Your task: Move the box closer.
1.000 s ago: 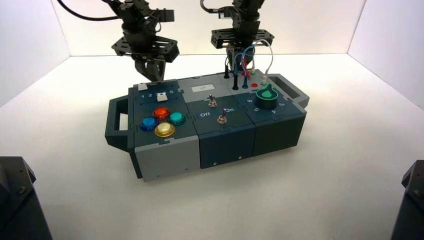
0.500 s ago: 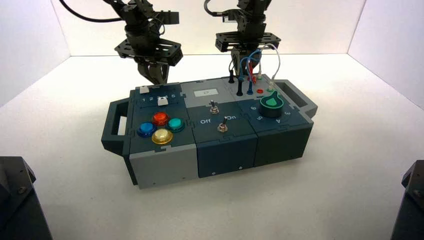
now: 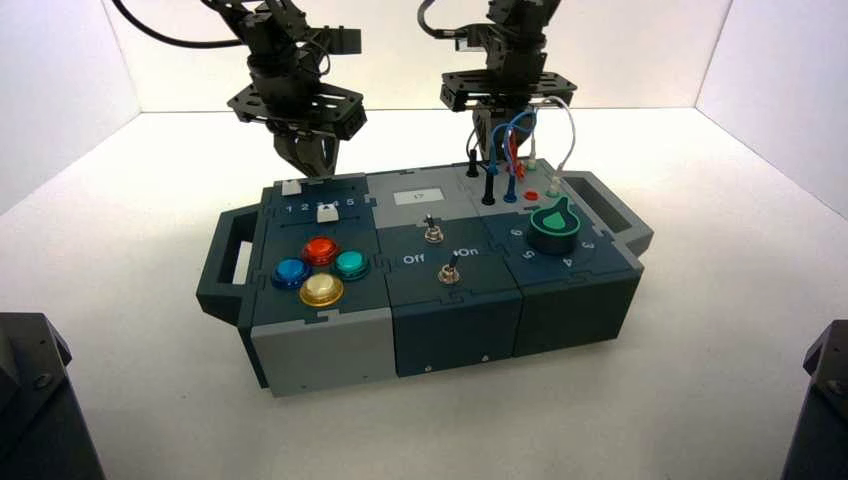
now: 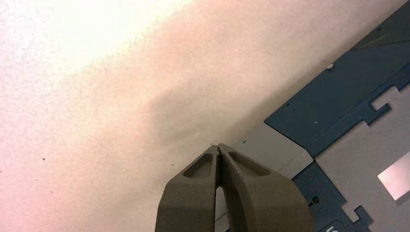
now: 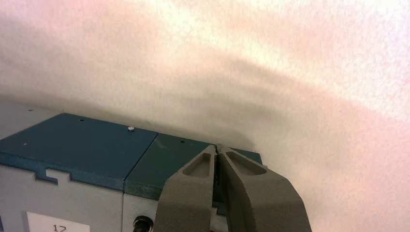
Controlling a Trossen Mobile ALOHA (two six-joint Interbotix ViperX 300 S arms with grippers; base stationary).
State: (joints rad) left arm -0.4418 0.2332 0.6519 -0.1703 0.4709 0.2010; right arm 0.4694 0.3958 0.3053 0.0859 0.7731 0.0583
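The box (image 3: 440,300) looks like matt plastic, dark blue-grey panels with jigsaw-cut joints beside smooth pale grey ones. Its four round buttons (image 3: 320,270) are glossy, translucent plastic; the toggle switches (image 3: 450,272) glint like metal. The table (image 3: 700,380) is white, matt and finely grained.

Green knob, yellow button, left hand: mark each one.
Green knob (image 3: 554,226): high view, on its top face.
Yellow button (image 3: 321,290): high view, centre of its dome.
Left hand (image 4: 219,150): left wrist view, at the closed fingertips by the box's back edge.
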